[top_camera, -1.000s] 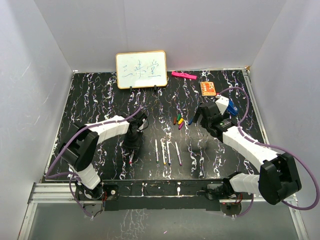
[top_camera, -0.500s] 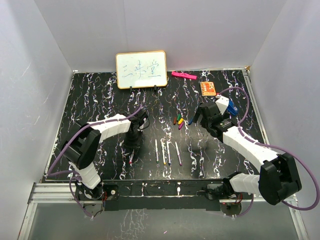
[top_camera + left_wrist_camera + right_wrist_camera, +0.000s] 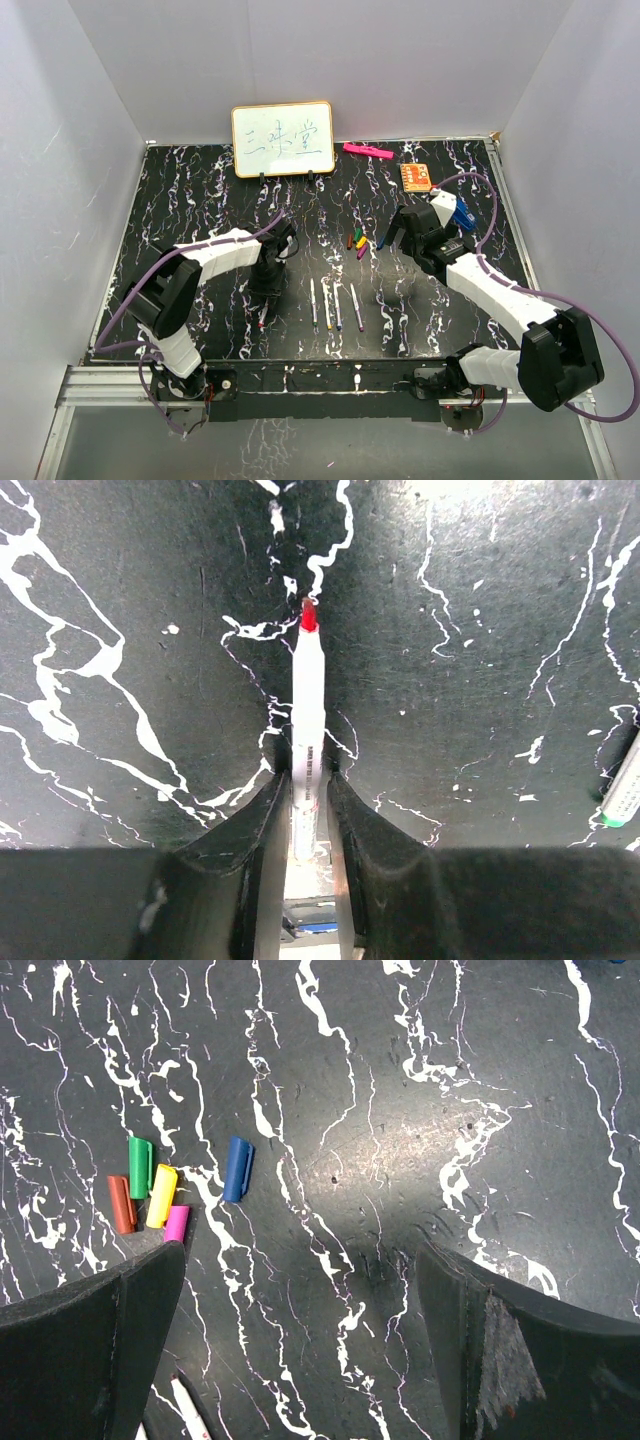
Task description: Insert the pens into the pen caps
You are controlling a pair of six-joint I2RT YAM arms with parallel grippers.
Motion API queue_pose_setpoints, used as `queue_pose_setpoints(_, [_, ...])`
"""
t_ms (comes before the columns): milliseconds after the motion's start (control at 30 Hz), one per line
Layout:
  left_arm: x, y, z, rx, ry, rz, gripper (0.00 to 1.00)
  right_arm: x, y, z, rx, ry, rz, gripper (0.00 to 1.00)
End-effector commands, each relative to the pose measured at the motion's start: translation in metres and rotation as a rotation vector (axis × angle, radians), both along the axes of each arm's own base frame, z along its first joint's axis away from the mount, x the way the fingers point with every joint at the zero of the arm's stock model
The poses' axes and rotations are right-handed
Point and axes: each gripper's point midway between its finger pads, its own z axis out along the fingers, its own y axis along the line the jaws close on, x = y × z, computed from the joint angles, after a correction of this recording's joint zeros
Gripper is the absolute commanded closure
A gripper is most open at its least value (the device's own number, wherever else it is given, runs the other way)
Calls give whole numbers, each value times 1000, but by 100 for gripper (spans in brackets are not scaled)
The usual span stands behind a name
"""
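Over the last second my left jaws pinched in on the red-tipped pen (image 3: 308, 705) and now touch its white barrel on both sides, so the first pickup looks nearly set. The pen lies flat on the table (image 3: 480, 630), thin, red nib pointing away. Right jaws are wide open and empty, above the caps (image 3: 150, 1195).

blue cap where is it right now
In the right wrist view the blue cap lies left of centre, alone, just right of the green cap and yellow cap.
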Motion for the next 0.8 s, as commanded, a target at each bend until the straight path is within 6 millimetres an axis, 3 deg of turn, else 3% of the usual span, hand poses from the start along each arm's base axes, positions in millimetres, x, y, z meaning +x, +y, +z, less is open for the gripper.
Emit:
queue_pose_setpoints(0, [-13, -15, -76, -65, 40, 1, 100, 4, 4, 6, 14, -38, 13, 2])
queue_pose_setpoints(500, [-7, -28, -67, -137, 0, 35, 100, 3, 7, 7, 23, -39, 38, 2])
queue_pose_setpoints(767, [15, -23, -40, -131, -158, 58, 100, 0, 17, 10, 43, -69, 124, 2])
